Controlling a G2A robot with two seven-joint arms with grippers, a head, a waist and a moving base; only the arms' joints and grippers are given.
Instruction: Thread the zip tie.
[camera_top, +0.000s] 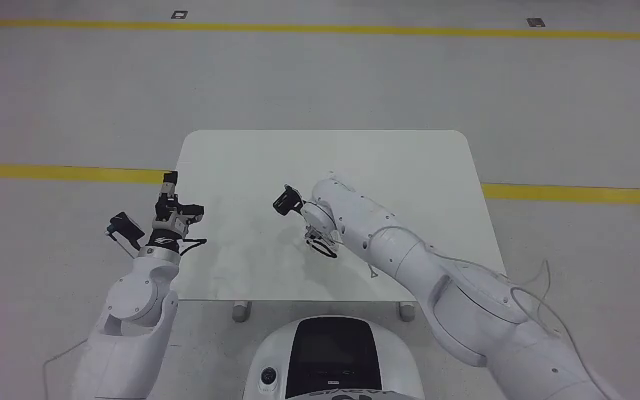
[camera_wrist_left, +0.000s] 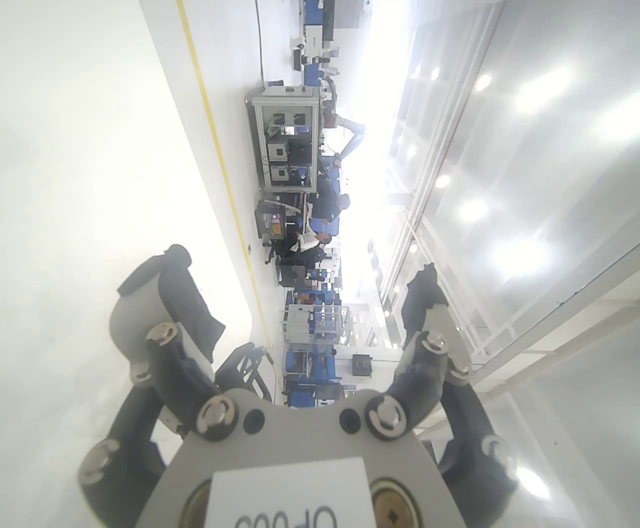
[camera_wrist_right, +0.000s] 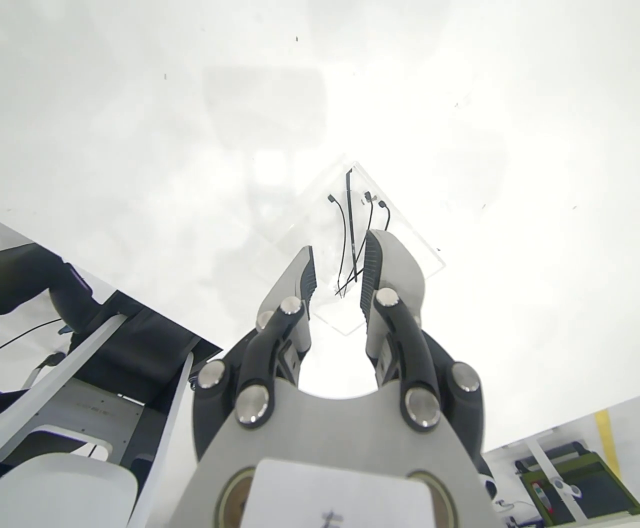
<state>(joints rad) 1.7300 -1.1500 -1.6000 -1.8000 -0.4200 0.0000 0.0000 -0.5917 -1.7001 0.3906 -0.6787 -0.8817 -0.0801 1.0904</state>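
The white, jointed left arm (camera_top: 138, 295) is folded at the robot's left side with the wrist raised. The left gripper (camera_wrist_left: 300, 265), grey metal with black padded fingers (camera_wrist_left: 180, 300), points roughly level and away from the robot; jaws spread wide, nothing between them. The white, jointed right arm (camera_top: 400, 250) reaches forward and across toward the robot's left, wrist angled downward. The right gripper (camera_wrist_right: 340, 245), silver fingers with ribbed black pads (camera_wrist_right: 369, 265), stands parted by a narrow gap, gripping nothing.
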